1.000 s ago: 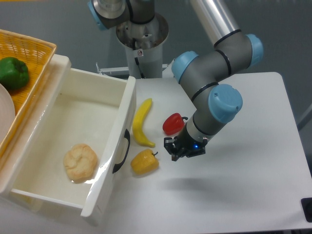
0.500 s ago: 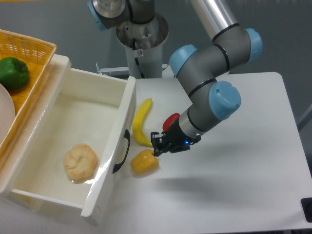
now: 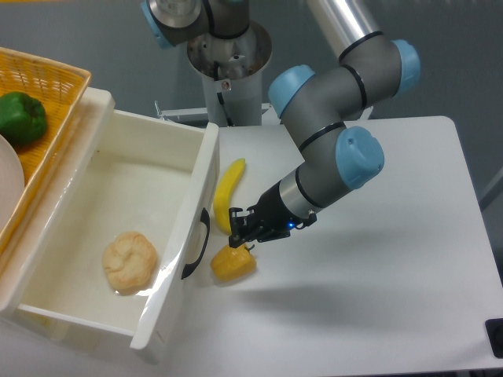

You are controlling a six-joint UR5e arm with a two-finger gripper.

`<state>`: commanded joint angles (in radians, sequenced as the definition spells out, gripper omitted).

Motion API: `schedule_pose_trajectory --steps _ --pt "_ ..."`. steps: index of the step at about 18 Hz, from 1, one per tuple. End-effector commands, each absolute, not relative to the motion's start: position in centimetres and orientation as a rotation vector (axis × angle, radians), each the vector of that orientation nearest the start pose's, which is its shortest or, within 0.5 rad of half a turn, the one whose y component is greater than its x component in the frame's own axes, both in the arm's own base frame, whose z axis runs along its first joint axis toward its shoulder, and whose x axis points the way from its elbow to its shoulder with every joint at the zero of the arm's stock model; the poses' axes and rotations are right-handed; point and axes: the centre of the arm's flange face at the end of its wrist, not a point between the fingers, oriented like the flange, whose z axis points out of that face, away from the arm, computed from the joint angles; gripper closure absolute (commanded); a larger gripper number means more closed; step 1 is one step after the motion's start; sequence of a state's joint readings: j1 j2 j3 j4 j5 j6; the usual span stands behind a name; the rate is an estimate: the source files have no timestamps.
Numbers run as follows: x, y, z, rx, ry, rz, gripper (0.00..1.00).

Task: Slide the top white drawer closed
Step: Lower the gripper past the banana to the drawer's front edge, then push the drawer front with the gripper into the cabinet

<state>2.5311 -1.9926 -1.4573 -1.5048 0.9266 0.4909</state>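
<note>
White tabletop is seen under a grey wall. Nearest, at 8 o'clock, the top white drawer [image 3: 118, 236] is pulled far out: deep glossy box, flat front panel, curved black handle [image 3: 196, 243], a bread roll [image 3: 130, 261] inside. Approach step is judged in hand; nothing is pushed yet. Just past the handle, the gripper [image 3: 240, 228] hangs over a yellow pepper [image 3: 232, 263] beside a banana [image 3: 225, 196]; its fingers are closed. Next, contact on the front panel is needed, then a push toward 10 o'clock.

End effector [image 3: 239, 228] hovers near open top white drawer [image 3: 149, 228].
</note>
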Motion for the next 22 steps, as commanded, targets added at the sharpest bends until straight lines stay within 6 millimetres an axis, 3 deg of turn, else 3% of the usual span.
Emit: schedule_pose_trajectory --steps 13,22 --pt "-37.4 53.3 33.4 -2.626 -0.708 -0.96 1.0" --pt "-35.6 53.2 33.9 -2.633 -0.69 -0.967 1.0"
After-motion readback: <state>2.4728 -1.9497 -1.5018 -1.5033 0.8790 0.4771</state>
